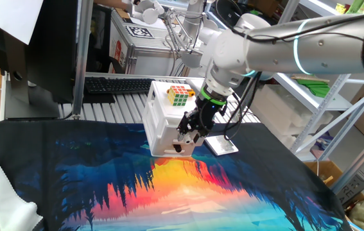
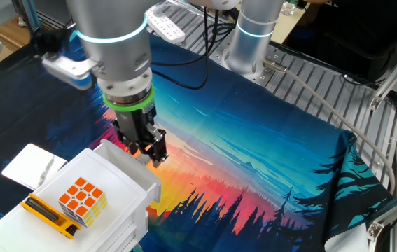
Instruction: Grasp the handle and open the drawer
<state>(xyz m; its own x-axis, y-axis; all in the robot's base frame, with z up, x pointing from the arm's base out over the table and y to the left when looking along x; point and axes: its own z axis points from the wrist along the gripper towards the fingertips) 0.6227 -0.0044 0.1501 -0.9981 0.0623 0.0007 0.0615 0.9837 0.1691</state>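
No writing can be read | gripper (image 1: 191, 133) is lowered at white plastic cabinet (image 1: 162, 125) front, jaws' state cannot be told | handle and drawer are hidden | colour-tiled cube (image 2: 82, 200) lies on top.

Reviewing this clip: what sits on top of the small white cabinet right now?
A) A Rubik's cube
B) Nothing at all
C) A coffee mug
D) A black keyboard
A: a Rubik's cube rests on the top of the white cabinet, seen in both views, while the pincer points down at the cabinet's front.
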